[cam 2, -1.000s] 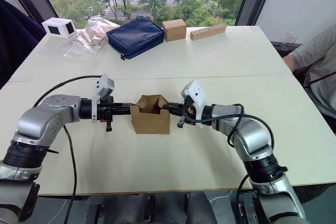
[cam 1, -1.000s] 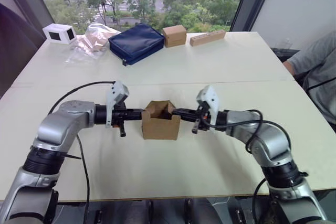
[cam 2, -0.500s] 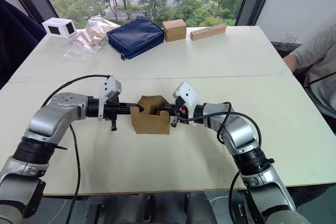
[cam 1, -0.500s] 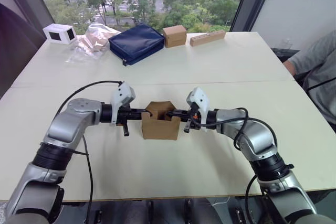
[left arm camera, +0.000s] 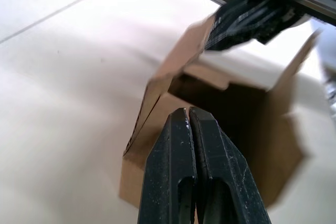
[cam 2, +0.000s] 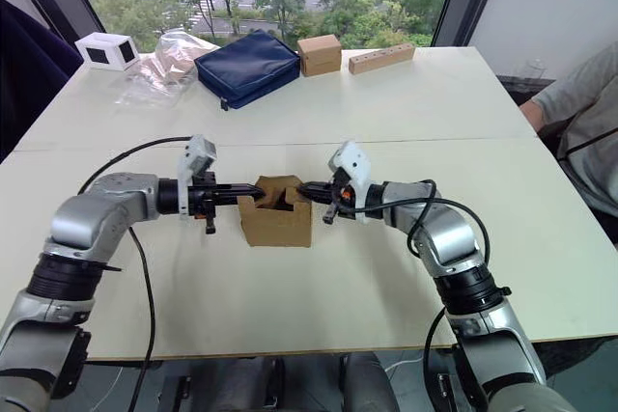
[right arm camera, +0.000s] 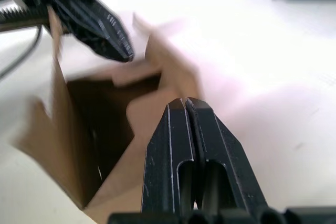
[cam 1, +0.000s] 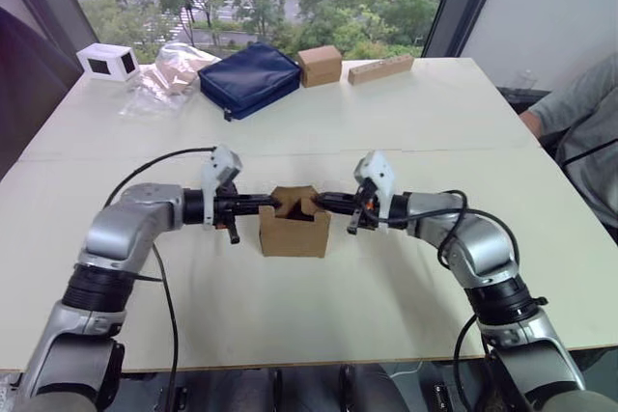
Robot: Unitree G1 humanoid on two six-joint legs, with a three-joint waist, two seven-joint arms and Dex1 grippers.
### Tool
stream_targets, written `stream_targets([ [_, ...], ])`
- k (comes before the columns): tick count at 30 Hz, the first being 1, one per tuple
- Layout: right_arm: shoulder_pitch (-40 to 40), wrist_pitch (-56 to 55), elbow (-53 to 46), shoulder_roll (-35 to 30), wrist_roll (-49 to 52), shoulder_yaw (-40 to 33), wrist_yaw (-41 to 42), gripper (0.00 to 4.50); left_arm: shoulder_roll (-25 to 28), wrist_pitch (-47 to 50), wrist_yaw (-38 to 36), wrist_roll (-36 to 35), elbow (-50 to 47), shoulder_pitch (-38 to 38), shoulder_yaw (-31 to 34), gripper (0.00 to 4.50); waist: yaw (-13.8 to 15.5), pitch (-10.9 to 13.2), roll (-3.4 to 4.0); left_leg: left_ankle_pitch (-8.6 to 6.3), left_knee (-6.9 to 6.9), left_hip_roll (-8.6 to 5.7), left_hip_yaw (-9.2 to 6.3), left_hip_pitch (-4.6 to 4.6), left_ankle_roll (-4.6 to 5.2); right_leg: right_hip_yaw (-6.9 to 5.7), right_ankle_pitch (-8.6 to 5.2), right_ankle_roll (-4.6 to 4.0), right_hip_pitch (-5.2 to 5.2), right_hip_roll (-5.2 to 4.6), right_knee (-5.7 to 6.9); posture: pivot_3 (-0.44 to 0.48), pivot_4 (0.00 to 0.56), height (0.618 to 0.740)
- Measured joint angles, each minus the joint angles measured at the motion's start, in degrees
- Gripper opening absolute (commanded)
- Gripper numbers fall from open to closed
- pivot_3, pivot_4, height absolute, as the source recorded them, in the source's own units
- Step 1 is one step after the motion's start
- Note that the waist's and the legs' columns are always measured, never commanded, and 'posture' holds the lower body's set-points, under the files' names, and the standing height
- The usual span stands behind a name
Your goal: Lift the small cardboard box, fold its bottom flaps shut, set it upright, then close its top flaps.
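The small cardboard box stands upright on the worktop; the left hand and right hand, both pinched empty, press at its top flaps. Next: fold them inward.

A pale cream bench carries everything, with a seam running across it from side to side. The small cardboard box stands on the nearer half, just in front of that seam, its open end up. Along the far edge, by the window, lie a white box with a dark window, a crumpled clear plastic bag, a navy blue zipped pouch, a smaller cube-like brown box and a long thin tan block, set in a loose row from the robot's left to its right.
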Motion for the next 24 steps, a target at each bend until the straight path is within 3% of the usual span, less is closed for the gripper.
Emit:
stream_targets([
  [6,-0.32,2.41,-6.67,-2.43,3.41,-4.08,-0.94,0.00,0.08,-0.46,-0.50,-1.06,8.46,-5.54,2.01,0.04,0.16,0.00,0.00,0.00,0.01,-0.04,0.01,0.01,0.00,-0.01,0.00,0.00,0.03,-0.02,0.00,0.000,0.150,0.740],
  [11,1.66,8.65,-19.92,-5.72,8.18,-4.25,-2.08,0.00,-2.71,-14.94,1.36,8.67,25.76,-11.69,0.15,0.04,0.16,0.00,0.00,0.00,0.00,-0.05,-0.01,0.00,0.00,-0.04,0.00,0.00,0.02,-0.01,-0.01,0.000,0.150,0.740],
  [18,3.76,14.07,-31.00,-7.91,7.39,5.52,-5.78,0.00,-7.42,-25.83,-7.94,16.98,44.94,-16.05,-6.37,0.04,0.04,0.03,-0.05,0.00,0.02,-0.10,-0.01,-0.03,0.01,-0.05,0.00,0.00,0.00,0.03,-0.01,0.000,0.150,0.740],
  [24,1.61,14.22,-29.48,-10.89,-2.27,17.12,-8.42,0.00,-9.80,-29.52,-13.51,20.63,52.04,-18.78,-7.89,0.04,0.01,0.03,-0.05,-0.01,0.03,-0.25,-0.02,-0.04,0.02,-0.05,0.00,0.00,-0.01,0.01,-0.01,0.000,0.150,0.740],
])
